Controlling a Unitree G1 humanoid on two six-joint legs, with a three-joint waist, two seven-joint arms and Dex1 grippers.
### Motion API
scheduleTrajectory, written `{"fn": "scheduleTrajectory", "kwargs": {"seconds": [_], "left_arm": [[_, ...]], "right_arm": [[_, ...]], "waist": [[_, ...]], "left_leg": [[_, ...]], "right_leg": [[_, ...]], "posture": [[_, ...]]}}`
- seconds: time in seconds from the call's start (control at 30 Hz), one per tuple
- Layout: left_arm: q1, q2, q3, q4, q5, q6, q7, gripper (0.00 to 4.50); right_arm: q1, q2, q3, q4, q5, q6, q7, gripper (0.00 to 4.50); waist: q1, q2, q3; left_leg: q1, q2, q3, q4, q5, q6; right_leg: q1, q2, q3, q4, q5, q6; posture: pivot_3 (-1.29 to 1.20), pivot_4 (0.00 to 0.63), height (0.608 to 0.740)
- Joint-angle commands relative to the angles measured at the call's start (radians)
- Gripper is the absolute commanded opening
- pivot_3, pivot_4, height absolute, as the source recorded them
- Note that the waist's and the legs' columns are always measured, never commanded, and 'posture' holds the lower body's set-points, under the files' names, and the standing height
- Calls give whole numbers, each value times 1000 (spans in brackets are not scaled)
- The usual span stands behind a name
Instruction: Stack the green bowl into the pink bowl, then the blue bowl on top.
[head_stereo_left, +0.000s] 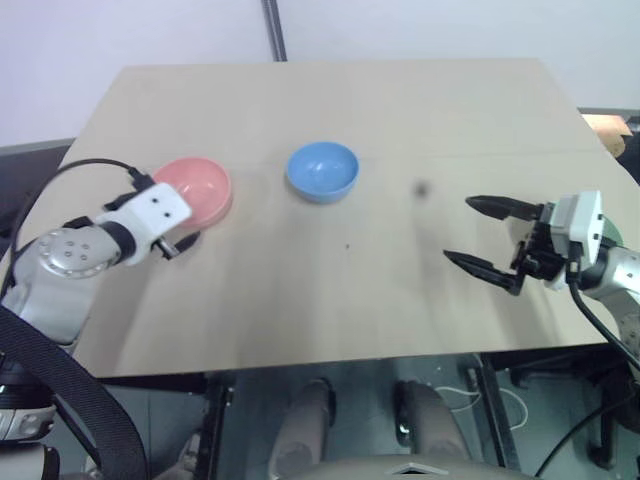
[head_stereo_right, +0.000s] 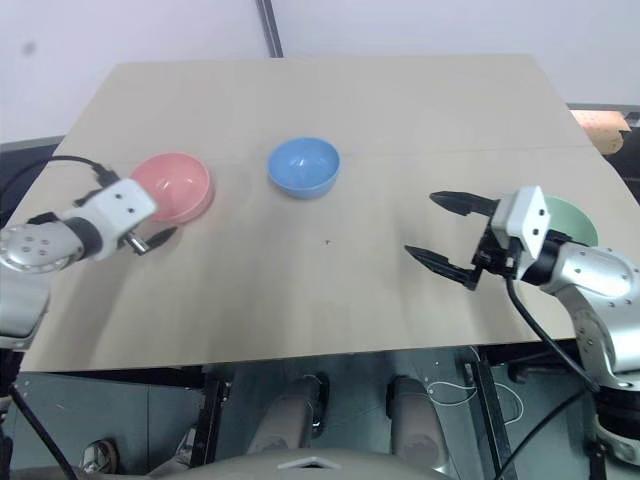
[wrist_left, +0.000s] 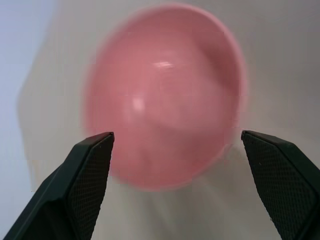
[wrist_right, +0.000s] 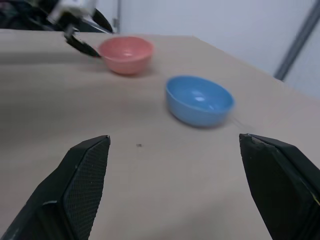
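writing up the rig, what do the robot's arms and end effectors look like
Both arms are silver-grey metal with rounded joints, each with a white boxy wrist block and black cables looping along it. The left end effector and right end effector each have two black, pointed fingers with finely textured inner pads.

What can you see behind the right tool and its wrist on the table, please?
A pale green bowl sits behind the right tool, near the table's right edge. A good part of it shows, with some of its inside; the wrist covers the rest.
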Motion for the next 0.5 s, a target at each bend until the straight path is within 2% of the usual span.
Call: {"fn": "scheduleTrajectory", "kwargs": {"seconds": [0.03,0.07,0.1,0.13,0.17,0.3,0.33,0.4,0.5], "left_arm": [[-69,18,-78,54,79,-13,-42,4322],[-90,14,-101,73,96,-21,-50,4322],[-108,10,-118,90,110,-33,-54,3818],[-126,5,-131,105,120,-45,-60,3814],[-142,0,-141,118,126,-52,-64,3545],[-192,-26,-159,150,146,-65,-72,1685],[-197,-31,-159,147,146,-70,-79,1072],[-196,-39,-152,127,131,-78,-100,300],[-180,-52,-117,45,67,-105,-152,73]], "right_arm": [[-44,21,40,0,-15,-32,-4,4500],[-52,28,50,-1,-13,-33,-2,4500],[-58,34,58,-4,-11,-32,-2,4500],[-63,40,64,-6,-9,-30,-2,4500],[-67,44,69,-8,-6,-26,-3,4500],[-70,50,77,-14,-4,-20,-7,4500],[-66,50,76,-14,-4,-22,-8,4500],[-56,49,74,-14,-5,-25,-8,4500],[-42,47,71,-16,-6,-27,-9,4500]], "waist": [[1,0,0],[1,-1,0],[1,-1,0],[1,-1,0],[1,-1,1],[0,-1,1],[0,-1,1],[-2,-1,1],[-1,-1,1]], "left_leg": [[0,0,0,0,0,0],[0,0,0,0,0,0],[0,-1,-1,-1,0,0],[-1,-1,-1,-1,0,0],[0,-1,-1,-1,0,0],[0,-1,-1,0,0,0],[0,-1,-1,0,0,0],[0,-1,0,0,0,0],[0,-1,-1,0,0,0]], "right_leg": [[0,0,0,0,1,2],[0,0,0,0,1,2],[0,0,0,0,1,2],[0,0,0,0,1,3],[0,0,0,0,1,3],[0,0,0,1,1,3],[0,0,0,1,2,3],[0,0,0,1,2,3],[0,0,0,1,2,3]], "posture": [[0,150,740],[0,150,740],[0,150,740],[0,150,740],[0,150,740],[0,150,740],[0,150,740],[0,150,740],[0,150,740]]}}
